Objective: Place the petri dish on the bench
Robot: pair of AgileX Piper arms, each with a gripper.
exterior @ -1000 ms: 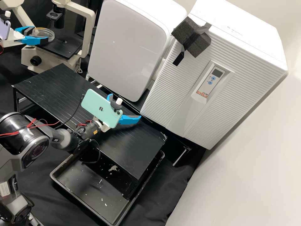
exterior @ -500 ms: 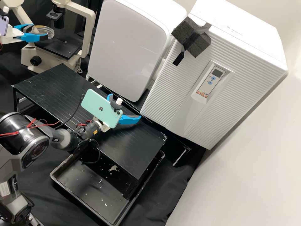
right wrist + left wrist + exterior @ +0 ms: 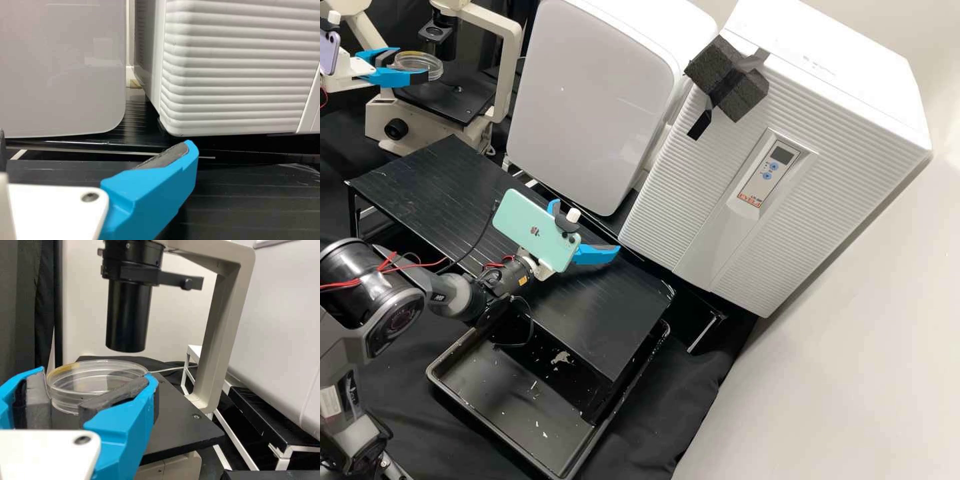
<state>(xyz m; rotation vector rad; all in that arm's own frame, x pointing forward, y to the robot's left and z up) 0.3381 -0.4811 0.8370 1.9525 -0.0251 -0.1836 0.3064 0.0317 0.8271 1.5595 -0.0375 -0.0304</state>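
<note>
At the upper left of the high view, my left gripper (image 3: 411, 65) is shut on the clear petri dish (image 3: 425, 65), which is held level over the black microscope stage. The left wrist view shows the dish (image 3: 102, 376) between the dark pads of the left gripper (image 3: 92, 387), a yellowish patch on its rim. My right gripper (image 3: 587, 228) stands open and empty above the slatted black bench (image 3: 420, 187). In the right wrist view, one blue finger of the right gripper (image 3: 95, 147) shows large, with the other's tip at the left edge.
Around the stage (image 3: 457, 101) stands the cream microscope frame (image 3: 508, 67), its black optics (image 3: 127, 315) overhead. Behind the bench are a glossy white box (image 3: 593, 100) and a ribbed white unit (image 3: 693, 220). A black tray (image 3: 463, 400) lies partly under the bench.
The left gripper and the petri dish have shifted a little right and upward in the high view. The right arm has kept still.
</note>
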